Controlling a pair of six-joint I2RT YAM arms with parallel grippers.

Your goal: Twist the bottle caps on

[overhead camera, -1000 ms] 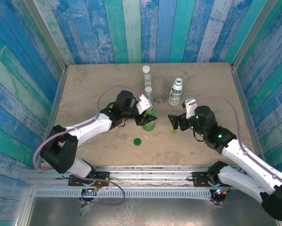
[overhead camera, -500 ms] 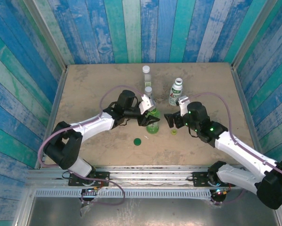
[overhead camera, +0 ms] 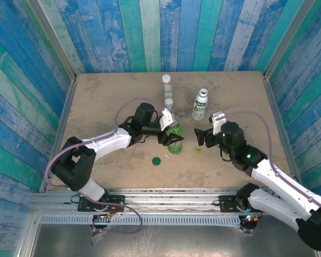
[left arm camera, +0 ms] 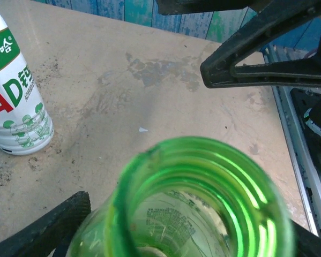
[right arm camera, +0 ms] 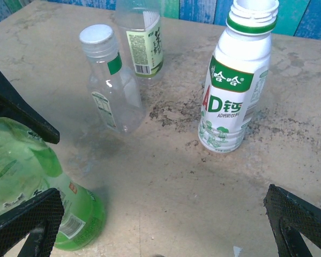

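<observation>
The green translucent bottle (overhead camera: 175,142) stands uncapped at the table's middle, and its open mouth (left arm camera: 203,198) is close under the left wrist camera. My left gripper (overhead camera: 170,134) is open, its jaws on either side of the bottle's neck. My right gripper (overhead camera: 203,136) is wide open and holds nothing, just right of the green bottle (right arm camera: 26,182). A yellow-green cap (overhead camera: 197,150) lies by the right gripper. A dark green cap (overhead camera: 156,160) lies nearer the front. The white bottle (right arm camera: 235,80) stands uncapped. Two clear bottles (right arm camera: 109,80) (right arm camera: 141,32) stand behind; the nearer one has a white cap.
In the top view both clear bottles (overhead camera: 169,104) (overhead camera: 166,83) and the white bottle (overhead camera: 201,105) cluster at the back middle. Striped blue-green walls enclose the table (overhead camera: 106,96) on three sides. Bare tabletop lies to the left and far right.
My left gripper's jaws have widened around the green bottle, which now stands more upright. The right gripper moved in toward the bottle, then drew back a little to the right.
</observation>
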